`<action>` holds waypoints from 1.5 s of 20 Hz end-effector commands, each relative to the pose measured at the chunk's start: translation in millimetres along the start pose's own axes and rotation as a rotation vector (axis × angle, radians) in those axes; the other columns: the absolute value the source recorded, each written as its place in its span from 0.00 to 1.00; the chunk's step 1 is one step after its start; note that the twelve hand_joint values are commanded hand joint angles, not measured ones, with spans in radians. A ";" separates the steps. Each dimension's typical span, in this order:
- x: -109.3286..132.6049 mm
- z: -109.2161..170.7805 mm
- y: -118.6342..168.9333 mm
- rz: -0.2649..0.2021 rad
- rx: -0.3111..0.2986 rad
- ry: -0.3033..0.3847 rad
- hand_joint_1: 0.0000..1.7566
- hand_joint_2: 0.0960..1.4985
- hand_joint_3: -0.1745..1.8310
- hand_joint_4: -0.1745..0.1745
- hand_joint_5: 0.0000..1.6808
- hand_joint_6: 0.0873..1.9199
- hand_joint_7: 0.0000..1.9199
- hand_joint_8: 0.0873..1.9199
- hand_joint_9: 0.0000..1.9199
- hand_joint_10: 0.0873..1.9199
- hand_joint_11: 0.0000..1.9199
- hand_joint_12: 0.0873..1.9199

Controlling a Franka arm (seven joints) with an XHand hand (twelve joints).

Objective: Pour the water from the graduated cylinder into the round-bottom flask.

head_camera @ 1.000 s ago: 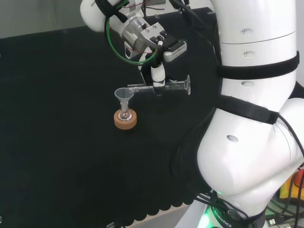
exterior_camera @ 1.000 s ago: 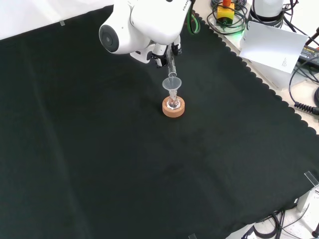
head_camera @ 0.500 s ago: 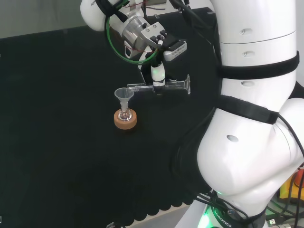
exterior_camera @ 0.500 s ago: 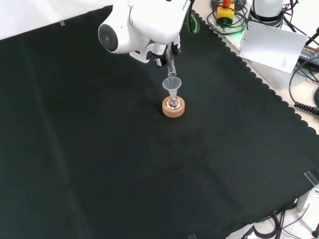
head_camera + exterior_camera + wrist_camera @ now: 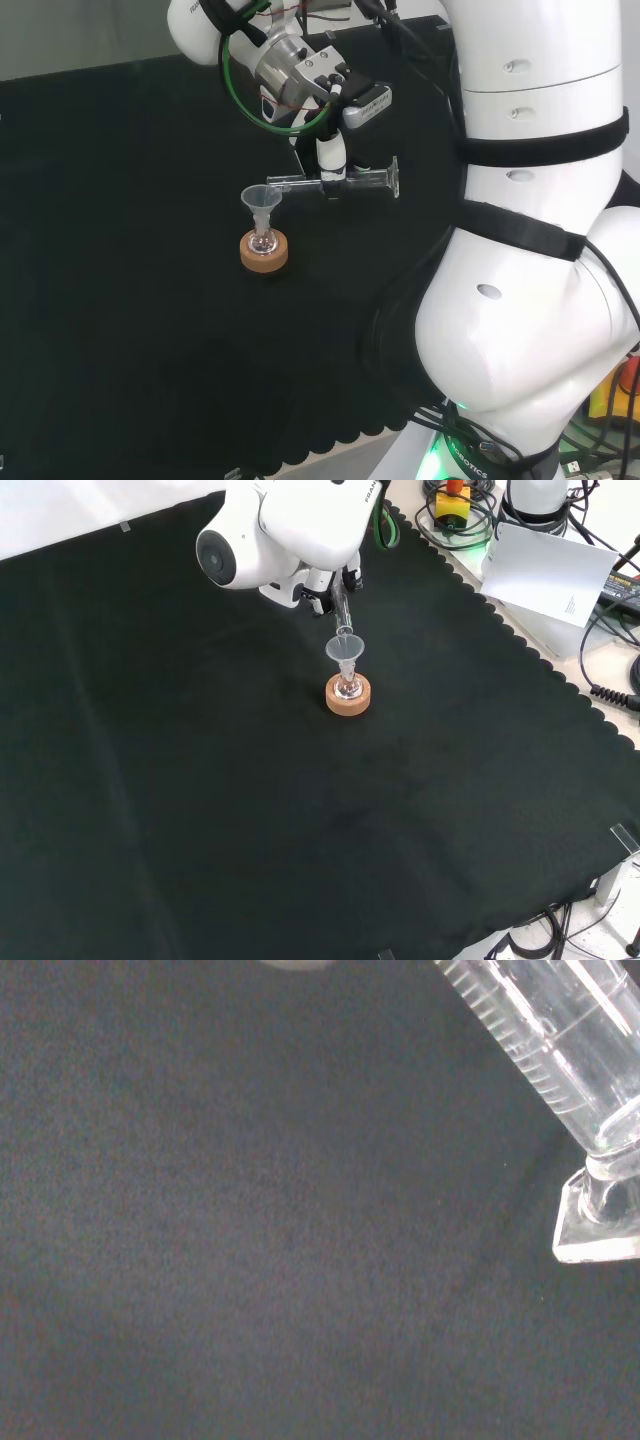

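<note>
Even overhead light, soft shadows, grainy wrist view

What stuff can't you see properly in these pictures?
- Water in the graduated cylinder: clear glass, too small in the head view.
- How full the round-bottom flask is: tiny, under the funnel, front view.
- The hand: front view, mostly behind the arm's white link.

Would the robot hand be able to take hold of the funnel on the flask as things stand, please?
Probably not. The robot hand is already curled round the graduated cylinder, held about level with its mouth at the funnel. It would have to set the cylinder down first; nothing else stands around the funnel.
</note>
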State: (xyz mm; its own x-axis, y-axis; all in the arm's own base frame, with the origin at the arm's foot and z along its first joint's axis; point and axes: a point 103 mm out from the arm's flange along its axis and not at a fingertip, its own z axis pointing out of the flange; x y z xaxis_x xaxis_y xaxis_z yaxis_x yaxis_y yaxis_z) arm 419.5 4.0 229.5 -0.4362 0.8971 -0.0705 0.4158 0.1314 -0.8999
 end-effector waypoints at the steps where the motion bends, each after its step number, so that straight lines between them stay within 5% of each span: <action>1: 1.6 -0.1 0.3 -0.004 -0.030 0.002 0.72 0.70 0.09 0.00 0.61 0.44 0.56 0.44 0.79 0.00 0.67 0.37; 16: -6.0 3.2 -15.9 -0.068 -0.290 0.043 0.72 0.71 0.09 0.00 0.61 0.45 0.55 0.45 0.79 0.00 0.67 0.37; 19: -11.0 6.6 -17.9 -0.123 -0.341 0.111 0.72 0.71 0.09 0.00 0.61 0.45 0.55 0.45 0.79 0.00 0.67 0.37; 24: -13.2 10.3 -21.7 -0.156 -0.433 0.131 0.72 0.71 0.09 0.00 0.61 0.45 0.55 0.45 0.79 0.00 0.67 0.37; 30: -26.4 19.2 -17.3 -0.208 -0.518 0.244 0.72 0.71 0.09 0.00 0.60 0.46 0.55 0.45 0.79 0.00 0.67 0.37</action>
State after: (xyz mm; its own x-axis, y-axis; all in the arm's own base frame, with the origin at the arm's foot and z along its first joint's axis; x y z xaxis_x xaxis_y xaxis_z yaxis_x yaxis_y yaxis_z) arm 409.0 -15.7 245.5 -0.4192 0.8952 0.1514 0.6571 0.4142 -0.6298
